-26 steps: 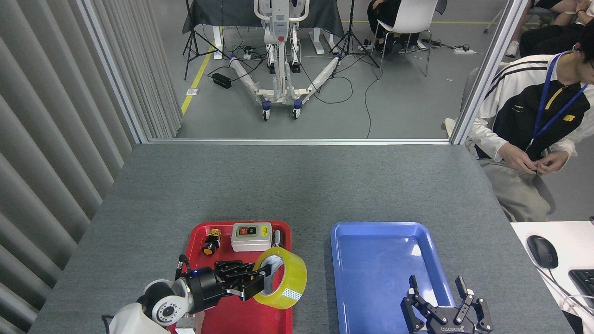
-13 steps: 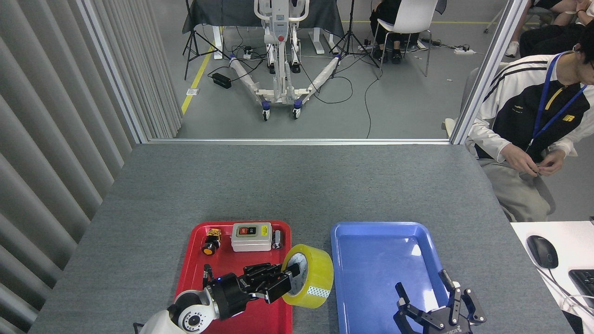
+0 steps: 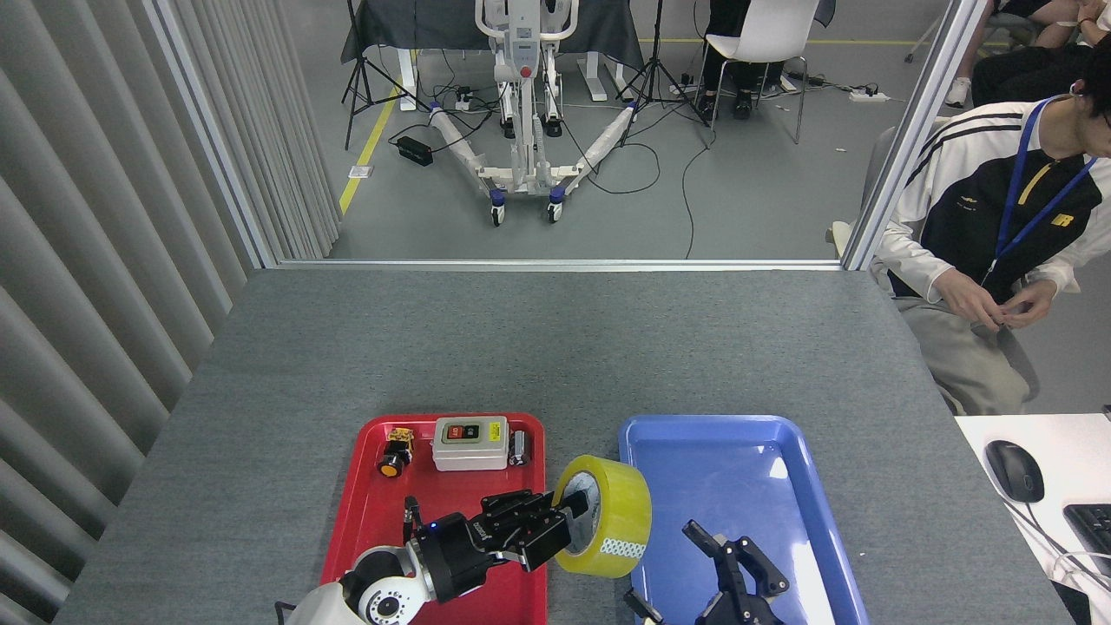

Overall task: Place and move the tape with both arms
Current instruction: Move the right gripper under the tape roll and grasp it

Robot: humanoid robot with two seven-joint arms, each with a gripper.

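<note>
A: Our tape roll (image 3: pixel 605 516) hangs on edge over the gap between the red tray (image 3: pixel 364 521) and the blue tray (image 3: pixel 785 443), with the left gripper (image 3: pixel 564 531) pinching its wall, one finger through the white core.

B: We'd judge it light, stiff and slick outside. Our right gripper (image 3: pixel 729 564) is moving in towards it with fingers spread; it should take the far rim or core.

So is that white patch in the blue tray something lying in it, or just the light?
Head view: just glare, ceiling light reflecting off the glossy blue tray, which looks empty. Shadows on the grey table are soft. The picture is sharp overall; the tape in the left gripper is crisp, and the right gripper is cut off by the bottom edge.
</note>
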